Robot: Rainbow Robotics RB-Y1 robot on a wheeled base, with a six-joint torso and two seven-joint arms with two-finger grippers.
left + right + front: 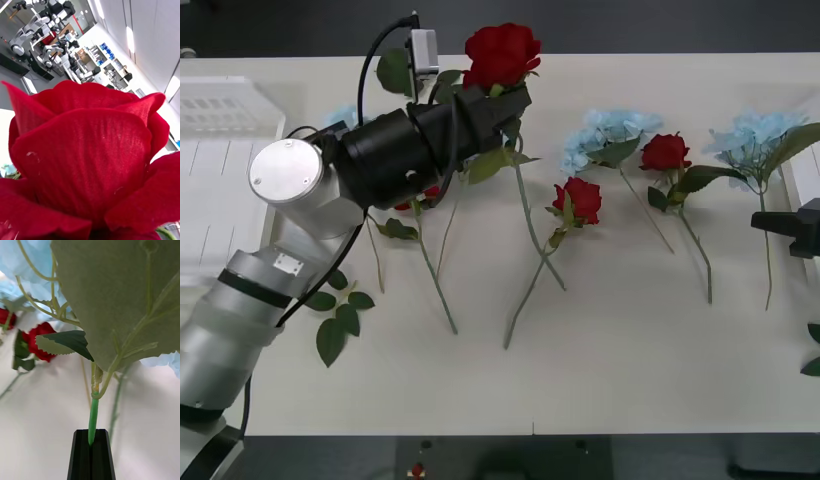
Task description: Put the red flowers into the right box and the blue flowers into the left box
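Red flowers (502,54): I am holding one rose up off the table (610,380) in the left gripper (505,105), fingers clamped on the stem just under the bloom, which is crowding the left wrist view (86,165). Two more roses are lying on the table, one near the middle (582,199) and one further right (665,153); a bit of red is also peeking out under the left arm (likely another rose, mostly hidden).

Blue flowers: one cluster (608,136) is lying mid-table, another (755,138) at the right end, and a pale blue patch (340,117) is showing behind the left arm. The right gripper (91,450), sitting at the table's right edge, is pinching the green stem (92,420) of the right-end cluster, black fingers shut on it.

Left box (220,170) is showing no flowers in the part I can see; right box (805,185) is barely in frame. I judge the sorting to be near its start, with both held flowers and everything on the table left to place.
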